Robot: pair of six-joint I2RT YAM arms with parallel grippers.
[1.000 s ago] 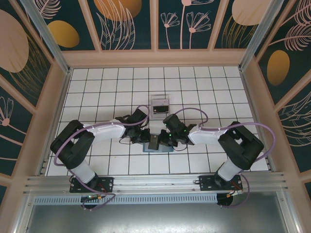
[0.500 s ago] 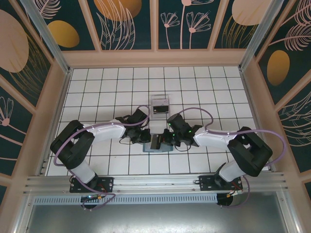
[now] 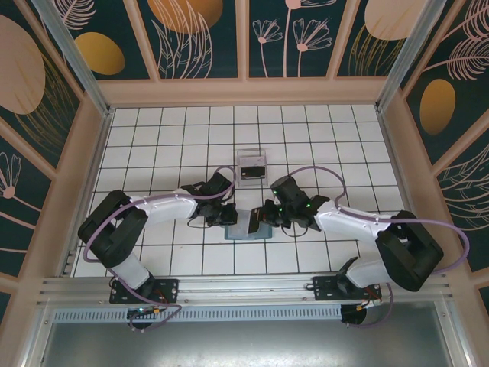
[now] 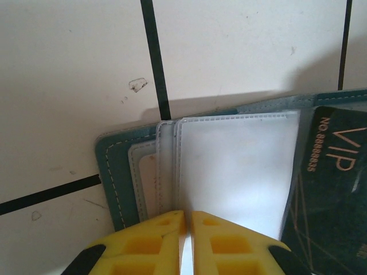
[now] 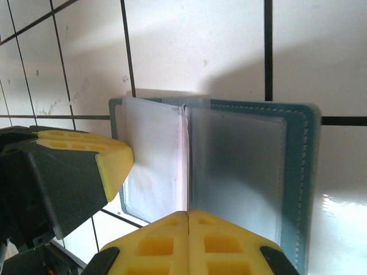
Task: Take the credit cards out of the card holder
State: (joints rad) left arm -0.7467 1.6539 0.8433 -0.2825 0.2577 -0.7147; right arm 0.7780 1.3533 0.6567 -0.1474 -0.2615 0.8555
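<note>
Since a second ago the right arm's elbow has been swinging outward, while its end effector (image 5: 188, 214), fingers pressed shut at the fold of the clear pages, is staying at the holder (image 3: 249, 232). The holder is lying open on the surface (image 3: 321, 138) between the arms. The left end effector (image 4: 184, 214) is narrowly pinching a clear sleeve (image 4: 235, 166). A dark card (image 4: 335, 172) beside it is showing "VIP" and "NO" with digits starting in eights.
</note>
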